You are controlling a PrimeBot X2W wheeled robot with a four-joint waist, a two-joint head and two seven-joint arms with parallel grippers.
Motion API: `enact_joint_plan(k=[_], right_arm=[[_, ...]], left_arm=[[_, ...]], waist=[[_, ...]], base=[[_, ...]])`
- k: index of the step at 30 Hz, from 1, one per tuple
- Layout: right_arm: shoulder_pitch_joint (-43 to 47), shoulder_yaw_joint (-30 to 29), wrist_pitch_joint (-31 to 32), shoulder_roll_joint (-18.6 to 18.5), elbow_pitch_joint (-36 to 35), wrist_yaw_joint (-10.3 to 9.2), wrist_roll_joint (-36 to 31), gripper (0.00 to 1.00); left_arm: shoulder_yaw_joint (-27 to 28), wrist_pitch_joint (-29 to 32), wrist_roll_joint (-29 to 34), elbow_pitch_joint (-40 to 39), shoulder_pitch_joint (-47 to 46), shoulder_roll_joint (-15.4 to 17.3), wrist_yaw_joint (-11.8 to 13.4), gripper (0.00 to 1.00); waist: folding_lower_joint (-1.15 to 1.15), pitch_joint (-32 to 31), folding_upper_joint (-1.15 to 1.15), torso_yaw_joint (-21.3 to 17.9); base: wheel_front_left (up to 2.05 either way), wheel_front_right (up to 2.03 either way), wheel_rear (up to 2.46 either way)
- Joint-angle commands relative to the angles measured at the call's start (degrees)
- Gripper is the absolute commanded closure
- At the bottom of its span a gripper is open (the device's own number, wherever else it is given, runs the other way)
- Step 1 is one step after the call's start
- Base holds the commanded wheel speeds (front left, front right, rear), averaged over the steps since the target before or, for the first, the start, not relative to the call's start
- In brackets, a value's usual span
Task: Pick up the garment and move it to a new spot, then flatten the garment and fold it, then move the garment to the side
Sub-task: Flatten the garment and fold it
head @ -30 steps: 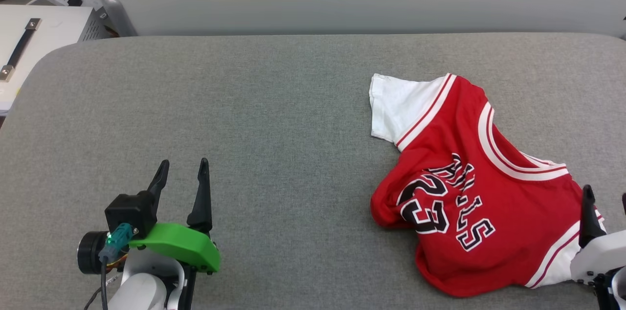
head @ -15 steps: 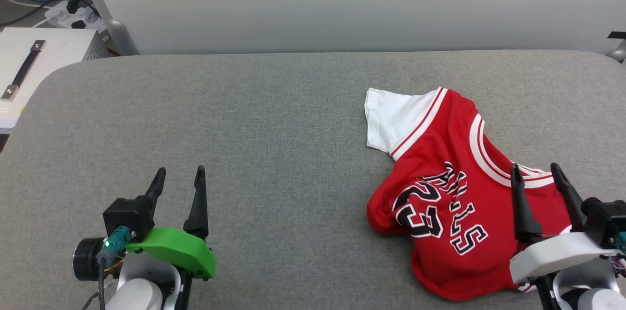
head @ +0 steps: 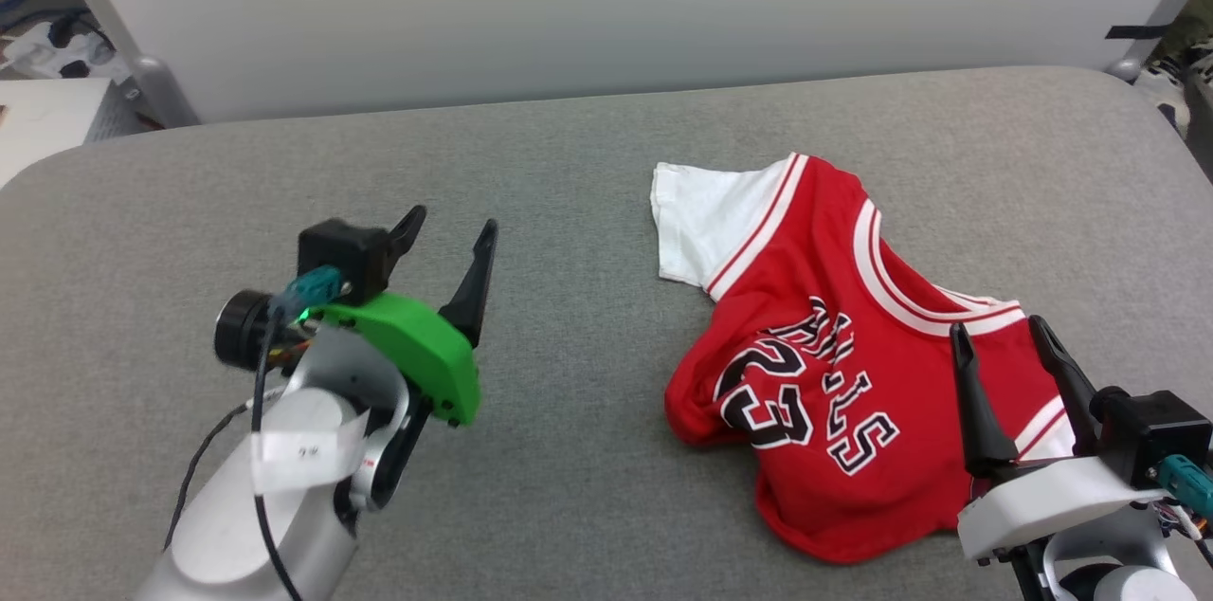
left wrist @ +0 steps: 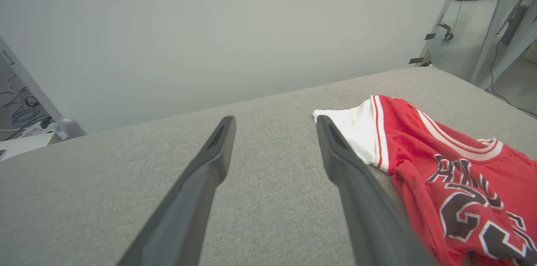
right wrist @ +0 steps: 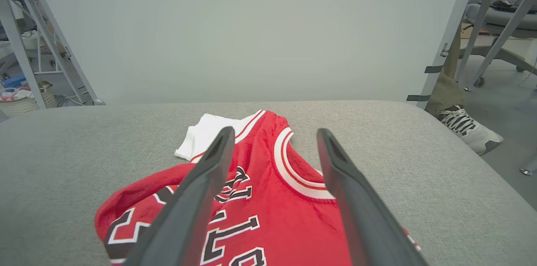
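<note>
The red number-23 jersey (head: 815,298) lies rumpled on the grey table (head: 569,155), its collar ahead between the wide-spread, empty jaws of the right gripper (head: 996,326). The left gripper (head: 453,220), likewise spread and empty, has the jersey beyond its right finger.

Garment (head: 834,373) on table (head: 569,155), right half; right gripper (head: 996,325) over it; left gripper (head: 454,220) well left.

Grey surface (head: 569,155) lies bare left of the garment (head: 834,373) (wall (head: 569,4) closes the back).
</note>
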Motion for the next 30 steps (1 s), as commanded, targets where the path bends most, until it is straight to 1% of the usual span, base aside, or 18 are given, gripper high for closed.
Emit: enact_joint_plan(k=[1,5,8,12,18,22,26,30], right_arm=[[-0.65,0.21,-0.02,0.09,-0.37,-0.04,-0.25,0.0],[-1.73,0.55,-0.47,0.12,-0.55,-0.04,-0.49,0.0],[-2.54,0.78,-1.02,0.13,-0.48,-0.04,-0.45,0.0],[-3.64,1.45,-1.98,0.15,-0.39,-0.04,0.07,0.0],[-5.1,1.92,-4.42,0.16,0.45,-0.04,2.34,0.0],[-5.94,2.41,-6.13,0.16,1.64,-0.04,3.67,0.0],[-6.71,2.97,-7.27,0.16,3.14,-0.04,4.25,0.0],[-7.38,3.14,-8.1,0.17,4.29,-0.04,4.58,0.0]], left_arm=[[-0.84,1.33,-0.67,1.09,-2.97,-1.02,-1.26,0.0],[-3.31,5.71,-0.95,5.81,-10.62,-3.44,-4.63,0.0],[-4.74,9.08,-1.58,10.75,-15.72,-5.2,-7.01,0.0],[-5.74,13.34,-2.09,17.43,-21.55,-6.29,-8.94,0.0],[-7.5,21.42,-2.86,27.81,-30.38,-7.78,-10.95,0.0],[-8.67,25.94,-2.82,34.02,-35.19,-8.11,-11.69,0.0],[-9.51,27.74,-2.96,39.31,-37.97,-8.27,-12.31,0.0],[-11.1,29.32,-2.91,43.77,-39.55,-8.89,-12.84,0.0]], waist=[[0.0,2.32,0.0,-3.31],[0.0,4.84,0.0,-6.63],[0.0,6.77,0.0,-8.95],[0.0,9.8,0.0,-12.09],[0.0,15.51,0.0,-15.79],[0.0,18.5,0.0,-17.58],[0.0,20.19,0.0,-18.99],[0.0,21.25,0.0,-19.41]], base=[[0.0,0.0,0.0],[0.0,0.0,0.0],[0.0,0.0,0.0],[0.0,0.0,0.0],[0.0,0.0,0.0],[0.0,0.0,0.0],[0.0,0.0,0.0],[0.0,0.0,0.0]])
